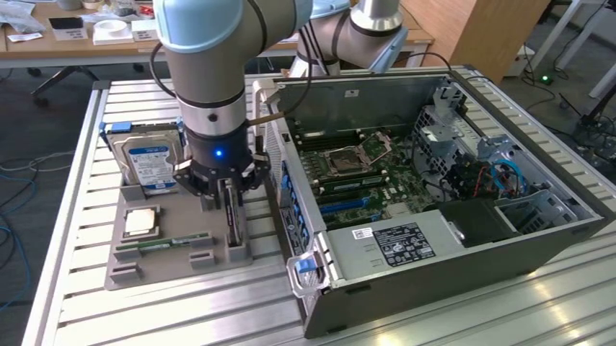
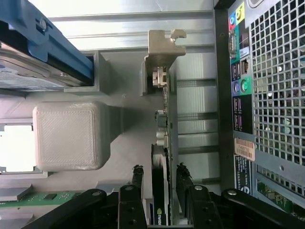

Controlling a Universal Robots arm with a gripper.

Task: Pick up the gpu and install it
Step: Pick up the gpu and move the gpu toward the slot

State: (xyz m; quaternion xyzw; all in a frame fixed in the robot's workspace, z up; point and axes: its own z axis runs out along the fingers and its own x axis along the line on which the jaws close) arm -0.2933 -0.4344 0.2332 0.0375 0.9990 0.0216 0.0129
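The gpu [image 1: 232, 229] is a thin dark card standing on edge in a slot of the grey holder tray [image 1: 178, 265], beside the open computer case [image 1: 423, 245]. In the wrist view I look down its top edge, the gpu [image 2: 165, 119] running away to its pale metal bracket [image 2: 161, 50]. My gripper [image 1: 228, 204] hangs straight above the card's nearer part. The gripper [image 2: 160, 177] is open, with one black finger [image 2: 137, 177] on each side of the card. A narrow gap shows between that finger and the card. The card rests in its slot.
A hard drive [image 1: 149, 158] with a blue label stands upright at the tray's back. A CPU [image 1: 141, 221] and a green RAM stick [image 1: 173, 243] lie on the tray. The case's motherboard [image 1: 351, 169] is exposed. Its perforated rear panel [image 2: 271, 95] is close to the card.
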